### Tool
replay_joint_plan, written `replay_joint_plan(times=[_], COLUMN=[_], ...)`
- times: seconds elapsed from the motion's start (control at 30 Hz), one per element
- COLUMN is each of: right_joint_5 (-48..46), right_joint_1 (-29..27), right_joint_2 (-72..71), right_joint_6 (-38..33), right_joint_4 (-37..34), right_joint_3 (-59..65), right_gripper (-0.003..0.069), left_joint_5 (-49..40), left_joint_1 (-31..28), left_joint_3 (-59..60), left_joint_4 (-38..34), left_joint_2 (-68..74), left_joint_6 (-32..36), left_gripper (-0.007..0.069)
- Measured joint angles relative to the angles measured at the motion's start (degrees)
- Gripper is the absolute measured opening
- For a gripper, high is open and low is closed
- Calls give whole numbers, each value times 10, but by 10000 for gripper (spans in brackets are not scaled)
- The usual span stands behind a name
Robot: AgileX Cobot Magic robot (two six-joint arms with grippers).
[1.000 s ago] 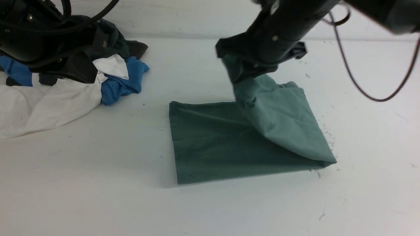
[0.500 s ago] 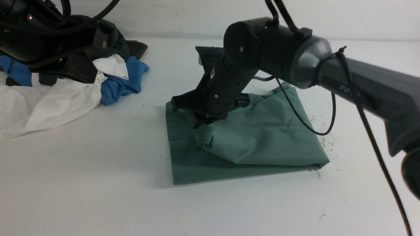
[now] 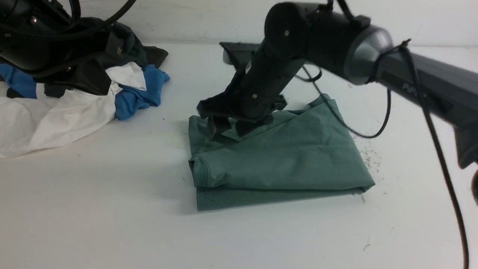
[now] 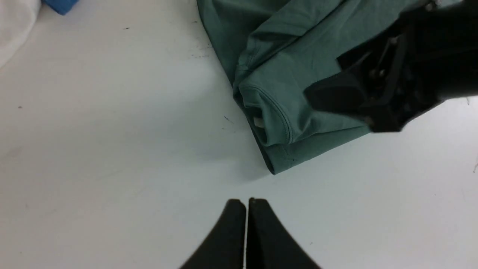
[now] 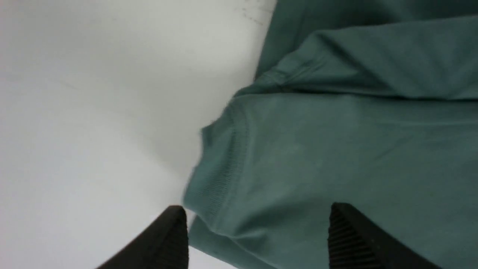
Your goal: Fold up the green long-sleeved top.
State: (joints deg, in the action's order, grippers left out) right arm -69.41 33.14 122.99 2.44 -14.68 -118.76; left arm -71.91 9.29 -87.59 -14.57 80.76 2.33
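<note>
Jaws stand wide apart on the right gripper (image 3: pixel 227 131) over the green long-sleeved top (image 3: pixel 283 160); the left gripper (image 4: pixel 246 203) is pressed together on nothing.

Pale lettering on the right arm (image 3: pixel 410 89) begins "PiP"; what follows is too blurred to read. A white tag (image 4: pixel 257 122) shows inside the top's ribbed neck opening, its print illegible. The right gripper's fingers (image 5: pixel 351 231) straddle cloth with nothing pinched between them; whether their tips touch the fabric cannot be told. The top lies folded into a thick rectangle mid-way across the white table (image 3: pixel 112 224), with the right gripper over its far left corner and the left gripper over bare table near its collar end. A heap of white, blue and dark clothes (image 3: pixel 74 101) sits well apart at far left.
</note>
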Motion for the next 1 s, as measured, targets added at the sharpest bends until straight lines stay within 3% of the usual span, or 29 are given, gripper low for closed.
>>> replay_joint_plan(times=[0.1, 0.2, 0.3, 0.47, 0.57, 0.87, 1.0], right_joint_5=[-15, -16, -17, -19, -23, -24, -24], right_joint_1=[-26, -73, -107, -129, -134, -134, -134], right_joint_2=[-11, -32, -46, -60, -73, -80, -80], right_joint_6=[-7, -13, -24, -39, -56, -70, -77], right_joint_4=[42, 68, 67, 63, 61, 50, 50], right_joint_3=[-34, -50, -31, 25, 67, 84, 84], right_gripper=[370, 175, 26, -9, -13, -14, -14], left_joint_5=[0, 7, 56, 114, 153, 186, 171], left_joint_1=[0, 2, 19, 41, 50, 50, 50], left_joint_3=[0, 0, 0, 0, -6, -75, -89], left_joint_4=[-12, -46, -68, -77, -78, -79, -92], left_joint_2=[18, 64, 125, 192, 250, 392, 419], left_joint_6=[0, 9, 46, 65, 63, 25, 19], left_gripper=[-4, -4, -4, 0, 40, 357, 434])
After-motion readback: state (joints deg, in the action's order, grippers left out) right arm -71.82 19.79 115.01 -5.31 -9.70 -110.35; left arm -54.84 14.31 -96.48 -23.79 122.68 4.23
